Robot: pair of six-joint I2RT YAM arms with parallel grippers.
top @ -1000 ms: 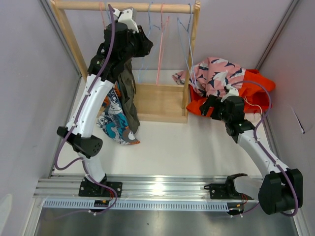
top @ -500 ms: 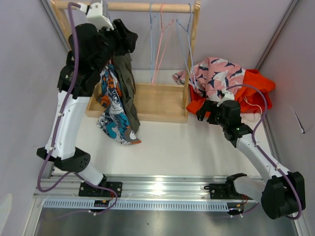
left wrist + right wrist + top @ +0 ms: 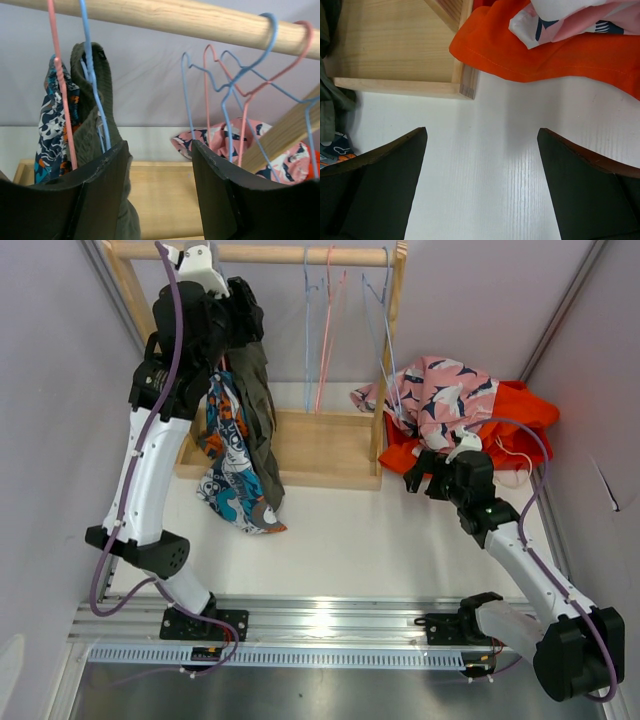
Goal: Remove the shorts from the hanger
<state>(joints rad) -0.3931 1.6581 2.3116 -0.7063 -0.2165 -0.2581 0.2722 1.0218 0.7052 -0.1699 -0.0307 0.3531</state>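
Observation:
Olive green shorts [image 3: 257,405] [image 3: 95,115] hang on a blue hanger [image 3: 95,85] at the rod's left end. Beside them the cartoon-print shorts [image 3: 226,475] [image 3: 52,125] hang on a pink hanger [image 3: 62,95]. My left gripper [image 3: 245,325] [image 3: 160,145] is raised just under the rod, open, with nothing between its fingers; its left finger [image 3: 102,185] is right against the olive fabric. Pink patterned shorts [image 3: 440,390] [image 3: 580,20] and orange shorts [image 3: 520,415] [image 3: 560,55] lie heaped on the table at right. My right gripper [image 3: 425,472] [image 3: 482,131] hovers wide open over bare table in front of them.
The wooden rod [image 3: 300,254] [image 3: 200,22] carries several empty blue and pink hangers [image 3: 320,330] [image 3: 230,85]. The rack's wooden base [image 3: 320,445] [image 3: 395,45] lies below, its corner near my right gripper. Walls close in on both sides.
My left arm swung left along the rod, from right of the hanging shorts to the olive pair, and its jaws opened wider. The empty hangers swayed. The right arm barely shifted.

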